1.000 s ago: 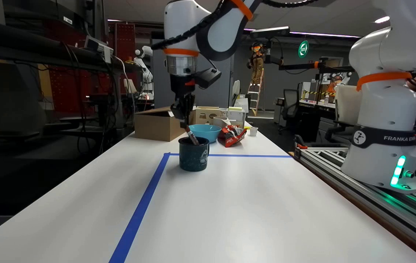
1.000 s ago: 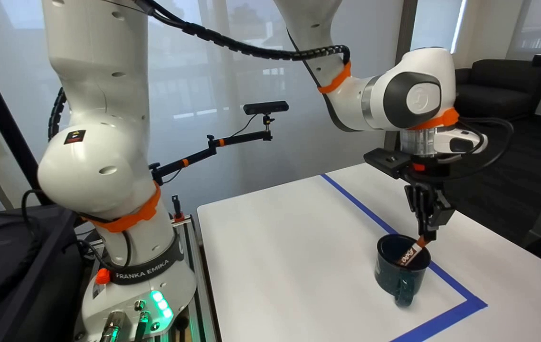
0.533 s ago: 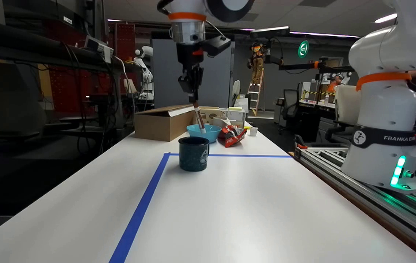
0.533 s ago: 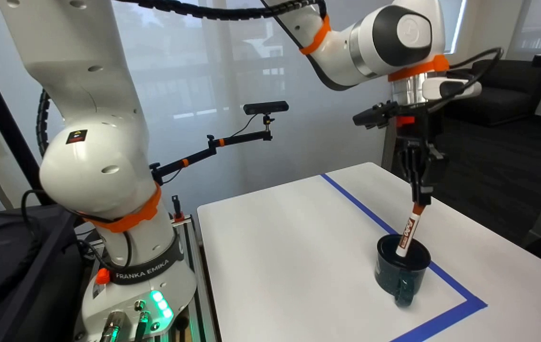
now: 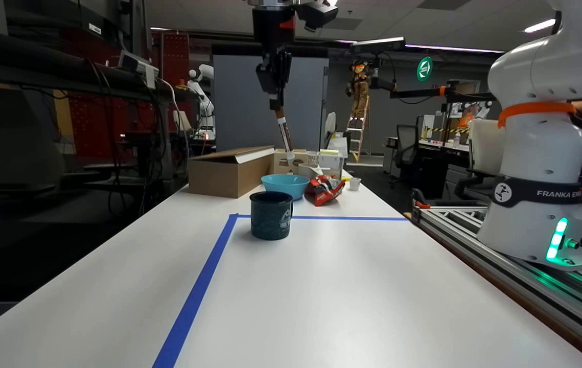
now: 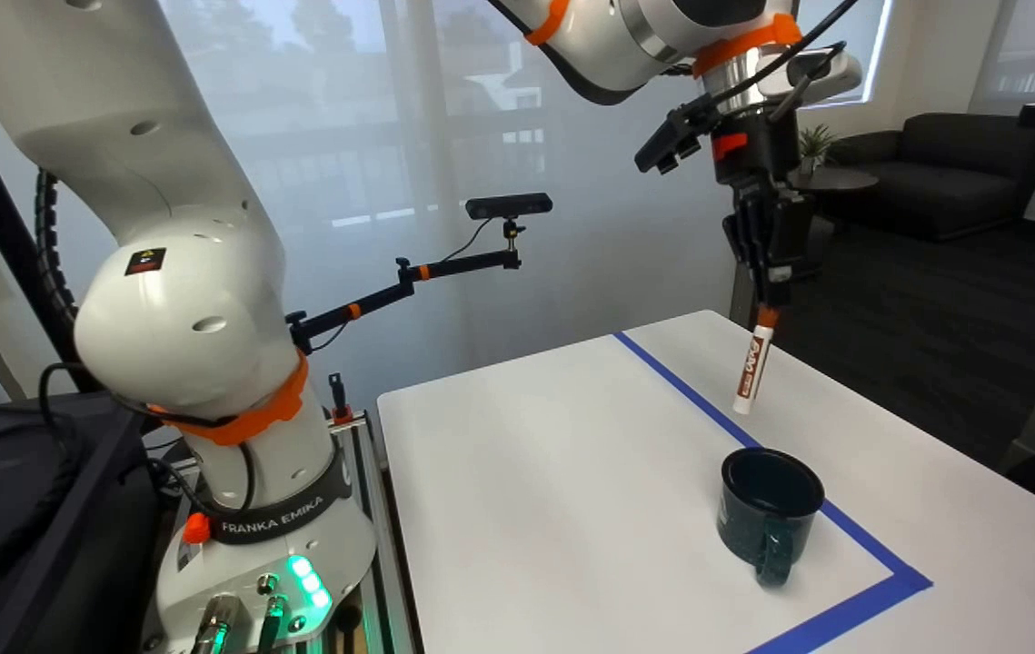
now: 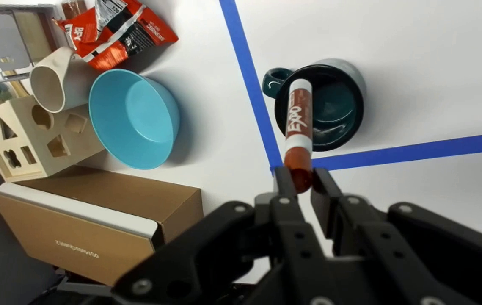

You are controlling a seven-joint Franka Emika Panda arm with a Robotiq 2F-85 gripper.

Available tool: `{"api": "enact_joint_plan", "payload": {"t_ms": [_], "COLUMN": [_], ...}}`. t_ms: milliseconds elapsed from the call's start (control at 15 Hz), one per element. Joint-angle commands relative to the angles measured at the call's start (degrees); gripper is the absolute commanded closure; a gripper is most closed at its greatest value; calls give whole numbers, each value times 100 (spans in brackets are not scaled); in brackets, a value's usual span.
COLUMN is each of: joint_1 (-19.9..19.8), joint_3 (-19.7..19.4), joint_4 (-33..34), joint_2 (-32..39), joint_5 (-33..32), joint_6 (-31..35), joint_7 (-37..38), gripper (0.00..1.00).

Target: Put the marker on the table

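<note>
We see the gripper (image 7: 302, 176) closed around the brown end of the marker (image 6: 753, 366), which hangs tilted in the air, white end down, above the worktop (image 6: 526, 490) and apart from the dark mug (image 6: 758, 520). In the wrist view the marker hides part of the mug's mouth, and past it we see the mug's shiny inside. We also see the bare floor of the blue bowl (image 7: 139, 114), near the cardboard box (image 5: 214, 176), whose inside we cannot make out.
</note>
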Motion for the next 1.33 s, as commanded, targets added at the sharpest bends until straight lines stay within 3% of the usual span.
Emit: {"api": "enact_joint_plan", "payload": {"t_ms": [0, 533, 1267], "joint_1": [19, 263, 558], "joint_3": [343, 703, 623], "joint_4": [44, 546, 790], "joint_2": [8, 786, 1981], "joint_5": [-87, -142, -239], "joint_6": [-153, 100, 1119], "joint_7": [38, -655, -2320], "gripper": [96, 96, 96]}}
